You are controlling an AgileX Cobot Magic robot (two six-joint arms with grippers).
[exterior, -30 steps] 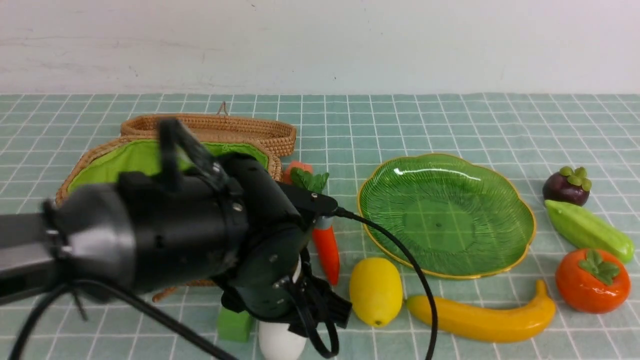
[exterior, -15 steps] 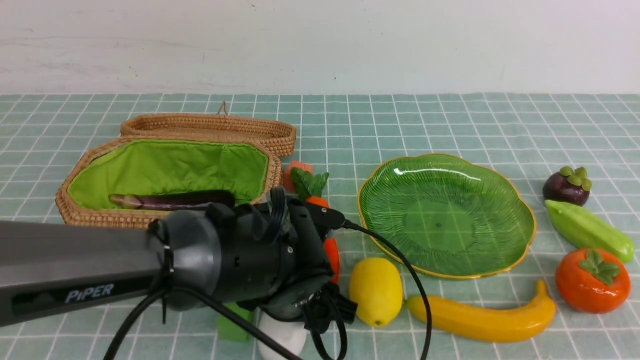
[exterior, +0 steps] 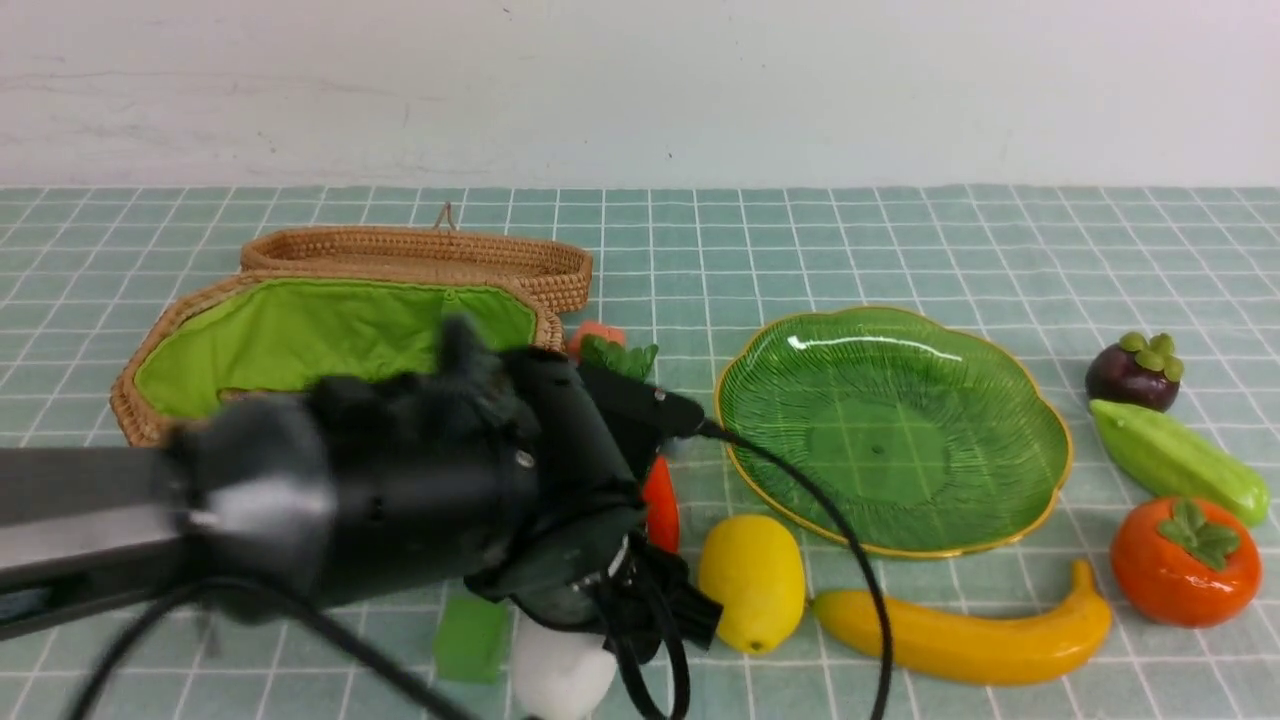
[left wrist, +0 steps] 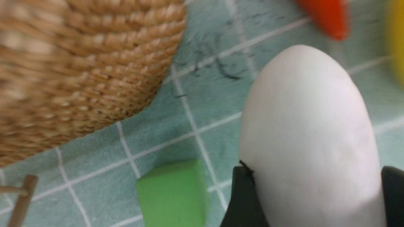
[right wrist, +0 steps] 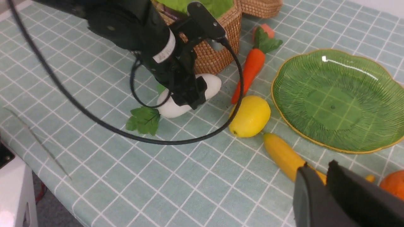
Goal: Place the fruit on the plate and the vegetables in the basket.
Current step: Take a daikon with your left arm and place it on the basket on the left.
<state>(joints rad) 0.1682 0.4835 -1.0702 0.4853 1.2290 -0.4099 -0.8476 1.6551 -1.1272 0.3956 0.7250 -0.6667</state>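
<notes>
White oblong toy radish [left wrist: 303, 126]: we find it low at the teal checked cloth surface [exterior: 700, 260], near the front wall of the tan woven wicker basket with bright green lining [exterior: 545, 330]. A small green cube [left wrist: 172, 192] sits just beside it. The left pincer [right wrist: 191, 94] straddles the radish. In the wrist view its black fingers [left wrist: 244, 195] press against both flanks, so we log it as grasping the radish; whether the radish has cleared the cloth we cannot tell. The orange toy carrot with green leaves [right wrist: 249, 67] lies between the basket and the glossy green ribbed glass plate with gold rim [exterior: 890, 430], with a small salmon-pink cube [exterior: 590, 335] by its leafy end. The yellow toy lemon [exterior: 750, 580] and long yellow banana [exterior: 960, 635] lie on the cloth on the plate's near side, the lemon close to the carrot's tip. To the plate's right we note the small dark purple mangosteen [exterior: 1135, 372], the light green cucumber [exterior: 1175, 455] just in front of it, and the orange persimmon with green leaf cap [exterior: 1185, 560] nearest us. The right pincer [right wrist: 325, 176] hangs near the banana, slightly open and empty.
</notes>
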